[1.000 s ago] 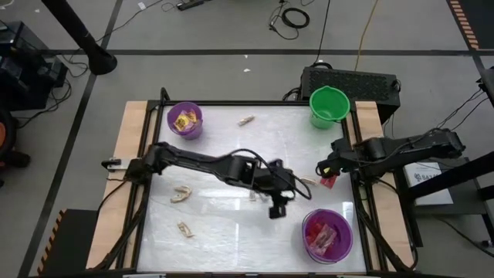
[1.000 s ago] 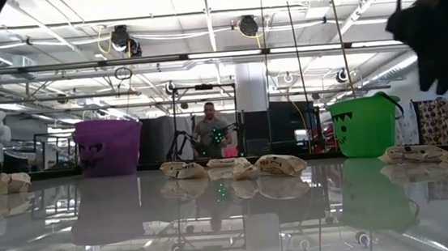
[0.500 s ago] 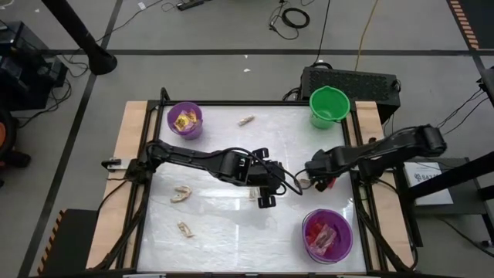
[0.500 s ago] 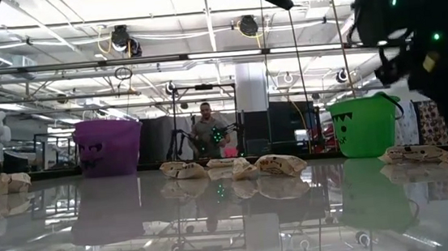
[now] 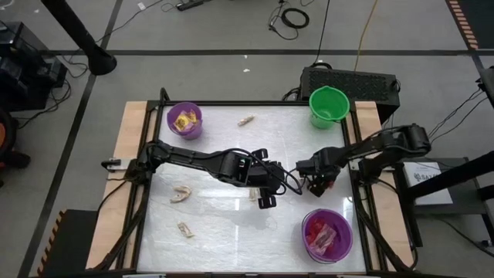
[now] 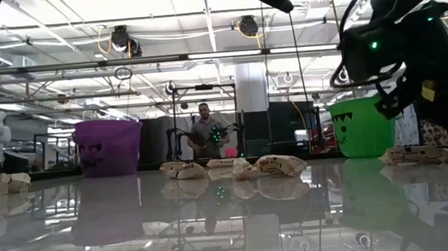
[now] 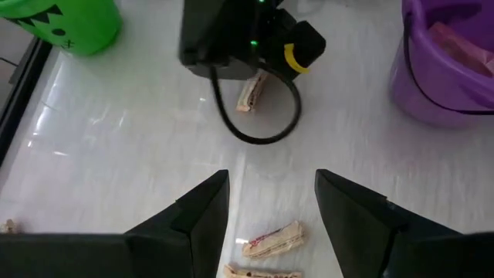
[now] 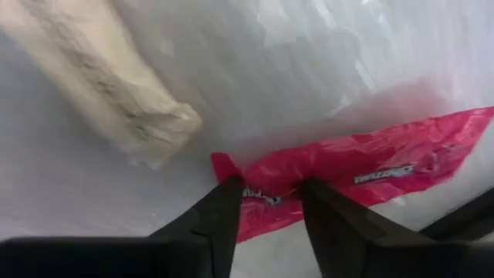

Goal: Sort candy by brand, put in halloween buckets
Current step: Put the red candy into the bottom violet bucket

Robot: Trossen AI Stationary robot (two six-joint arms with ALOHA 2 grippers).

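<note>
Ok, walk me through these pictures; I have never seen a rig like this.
Two dark robot arms work at a white table. One picture looks straight down, one looks level across the tabletop, and two come from cameras on the wrists. Three buckets stand on the table: a purple bucket with yellow candy, a green bucket, and a second purple bucket with red packets. Tan wrapped pieces lie loose. The left gripper hovers open, holding nothing. The right gripper is down over a red packet, its fingers astride one end.
</note>
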